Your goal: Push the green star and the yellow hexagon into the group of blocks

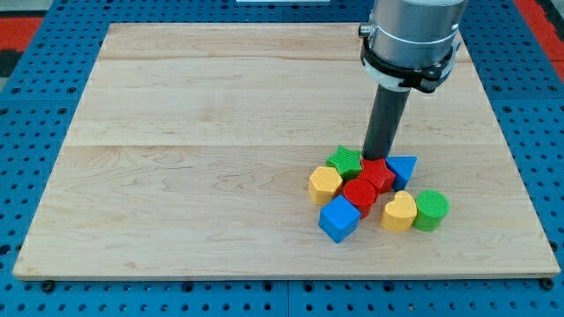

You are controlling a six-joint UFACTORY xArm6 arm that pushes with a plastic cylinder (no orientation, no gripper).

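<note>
The green star (345,161) sits at the top left of the cluster, touching the red blocks. The yellow hexagon (324,184) lies just below and left of it, against the red cylinder (359,194). My tip (378,158) stands right behind the cluster, between the green star and the blue triangle (403,169), touching the top of a red star-like block (379,176). A blue cube (338,218), a yellow heart (398,212) and a green cylinder (430,210) form the cluster's lower side.
All blocks lie together on the wooden board (176,158), in its lower right part. The board sits on a blue perforated table (26,106). The arm's grey body (411,35) hangs over the board's upper right.
</note>
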